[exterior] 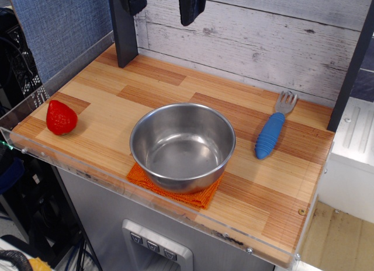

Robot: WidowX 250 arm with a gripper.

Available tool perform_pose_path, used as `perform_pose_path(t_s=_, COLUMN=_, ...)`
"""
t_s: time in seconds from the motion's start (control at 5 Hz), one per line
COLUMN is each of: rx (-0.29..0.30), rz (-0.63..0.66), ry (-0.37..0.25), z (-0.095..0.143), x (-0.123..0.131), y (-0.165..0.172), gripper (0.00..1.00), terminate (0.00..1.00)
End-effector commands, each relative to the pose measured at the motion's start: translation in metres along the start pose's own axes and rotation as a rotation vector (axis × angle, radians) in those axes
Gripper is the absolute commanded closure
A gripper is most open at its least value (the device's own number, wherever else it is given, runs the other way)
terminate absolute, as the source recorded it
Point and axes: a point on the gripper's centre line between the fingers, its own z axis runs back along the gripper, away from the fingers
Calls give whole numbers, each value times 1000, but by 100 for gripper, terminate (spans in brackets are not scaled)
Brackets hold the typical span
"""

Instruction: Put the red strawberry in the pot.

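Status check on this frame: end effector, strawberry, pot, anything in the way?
End effector high at top edge, holding nothing, open or shut unclear. Red strawberry on table, left of pot. Pot empty, on orange cloth. Fork right, clear of path.

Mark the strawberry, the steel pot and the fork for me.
red strawberry (61,117), main camera view, middle of its glossy body.
pot (145,128), main camera view, left part of its rolled rim.
fork (269,135), main camera view, middle of its blue ribbed handle.
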Motion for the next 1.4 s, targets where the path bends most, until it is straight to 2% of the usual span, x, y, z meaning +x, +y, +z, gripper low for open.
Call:
perform_pose_path(t_s=0.0, rx=0, rz=0, ry=0, z=0, x=0, y=0, gripper=0, terminate=0)
perform_pose_path(t_s=0.2, rx=34, rz=56, ry=24, z=-12, x=-20, y=45, gripper=0, terminate=0)
perform_pose_path(t_s=0.4, rx=41, rz=117, ry=12, z=-20, x=-34, y=89, gripper=0, terminate=0)
perform_pose_path(t_s=0.6, rx=75, rz=122, ry=-52, z=-19, x=-41, y=130, gripper=0, terminate=0)
perform_pose_path(t_s=0.8, rx=72, rz=163, ry=-41, z=-38, x=-43, y=157, gripper=0, terminate=0)
perform_pose_path(t_s=1.0, rx=116, rz=145, ry=-2, z=-59, x=-36, y=165, gripper=0, terminate=0)
perform_pose_path(t_s=1.2, rx=136, rz=132, ry=18, z=-81, x=-34, y=166, gripper=0, terminate=0)
